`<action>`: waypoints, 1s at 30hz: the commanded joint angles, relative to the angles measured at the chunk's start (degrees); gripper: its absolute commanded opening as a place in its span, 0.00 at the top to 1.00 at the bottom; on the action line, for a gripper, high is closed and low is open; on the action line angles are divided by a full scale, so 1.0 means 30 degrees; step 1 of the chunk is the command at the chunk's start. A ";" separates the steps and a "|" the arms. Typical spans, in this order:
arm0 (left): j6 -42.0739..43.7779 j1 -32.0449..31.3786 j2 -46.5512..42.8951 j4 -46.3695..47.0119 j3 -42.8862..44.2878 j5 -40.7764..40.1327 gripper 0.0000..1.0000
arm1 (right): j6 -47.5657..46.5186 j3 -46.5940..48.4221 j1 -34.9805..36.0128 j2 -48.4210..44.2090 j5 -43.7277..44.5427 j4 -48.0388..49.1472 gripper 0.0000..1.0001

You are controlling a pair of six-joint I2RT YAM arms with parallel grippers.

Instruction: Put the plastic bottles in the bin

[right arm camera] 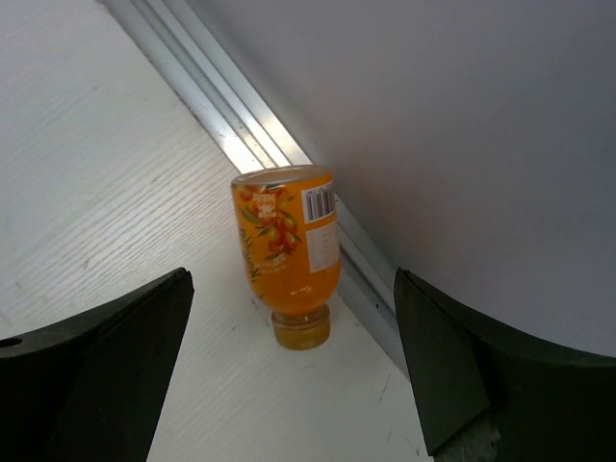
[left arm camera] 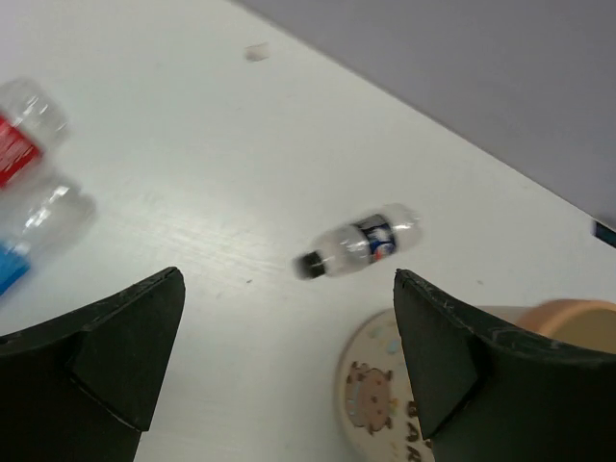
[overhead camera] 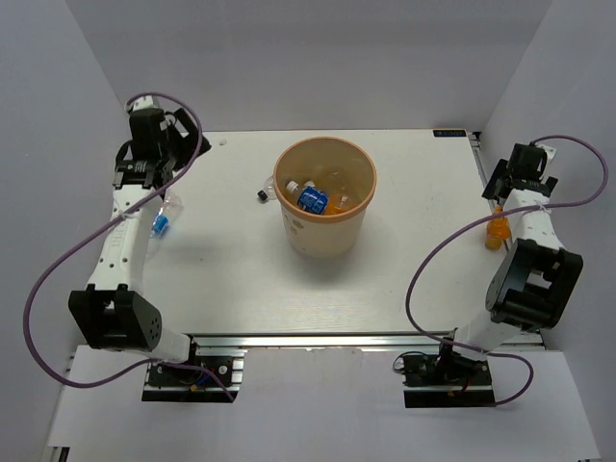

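Several bottles (overhead camera: 313, 198) already in bin (overhead camera: 322, 239). Right gripper (right arm camera: 290, 287) spread wide, aimed at orange bottle (right arm camera: 286, 245) far right of bin, likely for pickup. Left gripper (left arm camera: 287, 291) spread too, empty.

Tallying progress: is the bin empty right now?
No, the top view shows the bin holding a blue-labelled bottle and an orange bottle, among others.

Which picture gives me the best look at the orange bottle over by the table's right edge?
The right wrist view: the orange bottle sits mid-frame, label and cap plain. The top external view shows only a small orange spot beside the right arm. The left wrist view misses it.
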 commanded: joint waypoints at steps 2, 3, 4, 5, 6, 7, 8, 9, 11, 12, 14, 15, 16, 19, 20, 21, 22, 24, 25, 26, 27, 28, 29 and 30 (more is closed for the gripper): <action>-0.1889 0.0276 -0.1465 -0.0126 -0.2635 -0.4182 0.02 | -0.0711 0.0833 -0.0952 0.1899 0.0136 0.1381 0.11; -0.2037 0.0395 -0.1407 -0.0244 -0.2874 -0.4274 0.02 | -0.0682 0.0775 -0.1100 0.2225 -0.0011 0.1645 0.11; -0.2270 0.0483 -0.1349 -0.0361 -0.3079 -0.4275 0.02 | -0.0769 0.0745 -0.1246 0.2547 -0.0245 0.1996 0.11; -0.2330 0.0484 -0.1290 -0.0392 -0.3429 -0.4246 0.02 | -0.0857 0.0745 -0.1422 0.3246 -0.0508 0.2173 0.11; -0.2360 0.0542 -0.1261 -0.0392 -0.3578 -0.4275 0.02 | -0.1003 0.0571 -0.1482 0.3601 -0.0482 0.2523 0.11; -0.2360 0.1123 -0.1231 -0.0392 -0.3724 -0.4333 0.02 | -0.1236 0.0424 -0.1511 0.3953 -0.0539 0.2933 0.11; -0.2389 0.1245 -0.1202 -0.0479 -0.3813 -0.4479 0.02 | -0.1732 0.0422 -0.1541 0.4798 -0.0685 0.3314 0.11; -0.2506 0.1275 -0.1173 -0.0625 -0.3755 -0.4973 0.02 | -0.1824 0.0451 -0.1541 0.5241 -0.0686 0.3434 0.11; -0.2828 0.1392 -0.1143 -0.0890 -0.3755 -0.5271 0.02 | -0.1708 0.0481 -0.1570 0.6264 -0.0804 0.3523 0.11; -0.2858 0.1422 -0.1172 -0.0861 -0.3842 -0.5213 0.02 | -0.1533 0.0394 -0.1599 0.6503 -0.0833 0.3552 0.11; -0.2975 0.1480 -0.1260 -0.0715 -0.3930 -0.5038 0.02 | -0.1008 0.0218 -0.1687 0.6855 -0.1884 0.3697 0.13; -0.3005 0.1509 -0.1289 -0.0656 -0.3989 -0.4950 0.02 | -0.0830 -0.0015 -0.1687 0.6886 -0.2236 0.3757 0.16; -0.3034 0.1481 -0.1377 -0.0656 -0.3989 -0.4978 0.02 | -0.0625 -0.0104 -0.1687 0.6828 -0.2935 0.3844 0.21; -0.3063 0.1539 -0.1406 -0.1005 -0.3785 -0.5240 0.02 | -0.0068 -0.0688 -0.1687 0.6361 -0.4021 0.4371 0.42; -0.3121 0.1539 -0.1436 -0.1065 -0.3726 -0.5329 0.02 | 0.0252 -0.0836 -0.1687 0.5982 -0.4084 0.4633 0.48; -0.3122 0.1568 -0.1494 -0.1124 -0.3726 -0.5359 0.02 | 0.0401 -0.0982 -0.1687 0.5717 -0.4172 0.4694 0.53; -0.3151 0.1539 -0.1611 -0.1124 -0.3755 -0.5388 0.02 | 0.0518 -0.1187 -0.1687 0.5105 -0.4289 0.4666 0.60; -0.3239 0.1539 -0.1933 -0.1008 -0.3929 -0.5243 0.02 | 0.0374 -0.1306 -0.1687 0.4371 -0.4493 0.4491 0.67; -0.3239 0.1539 -0.2079 -0.0775 -0.4163 -0.5155 0.02 | 0.0315 -0.1248 -0.1687 0.3497 -0.5336 0.4345 0.69; -0.3297 0.1568 -0.2284 -0.0715 -0.4281 -0.4980 0.02 | 0.0256 -0.1161 -0.1658 0.2995 -0.6041 0.4227 0.70; -0.3356 0.1568 -0.2344 -0.0569 -0.4398 -0.4862 0.02 | 0.0082 -0.1160 -0.1658 0.2381 -0.6802 0.4197 0.70; -0.3414 0.1568 -0.2344 -0.0568 -0.4631 -0.4774 0.02 | -0.0123 -0.1189 -0.1513 0.1127 -0.9246 0.4342 0.70; -0.3502 0.1539 -0.2373 -0.0568 -0.4721 -0.4512 0.02 | -0.0270 -0.1218 -0.1338 0.0506 -1.0430 0.4459 0.70; -0.3532 0.1568 -0.2345 -0.0539 -0.4780 -0.4278 0.02 | -0.0417 -0.1102 -0.1075 -0.0139 -1.1428 0.4518 0.70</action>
